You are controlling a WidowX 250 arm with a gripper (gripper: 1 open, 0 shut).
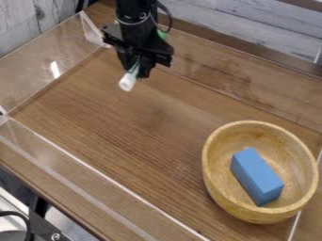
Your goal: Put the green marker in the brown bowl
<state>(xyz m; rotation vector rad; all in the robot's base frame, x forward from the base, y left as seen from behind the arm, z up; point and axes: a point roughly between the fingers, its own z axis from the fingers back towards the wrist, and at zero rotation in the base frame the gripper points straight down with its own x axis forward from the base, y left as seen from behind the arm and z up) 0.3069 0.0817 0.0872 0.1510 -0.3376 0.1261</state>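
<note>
My gripper (135, 64) hangs over the far left part of the wooden table, pointing steeply down, its black fingers shut on the green marker (128, 80). Only the marker's white lower end with a hint of green shows below the fingers; the rest is hidden between them. It hangs just above the table. The brown bowl (217, 184) stands at the near right, well away from the gripper, light wood with a thick rim.
A blue rectangular block (257, 175) lies inside the bowl. Low clear plastic walls (51, 71) border the wooden table (126, 141) at the left, back and front. A pale plank wall runs behind.
</note>
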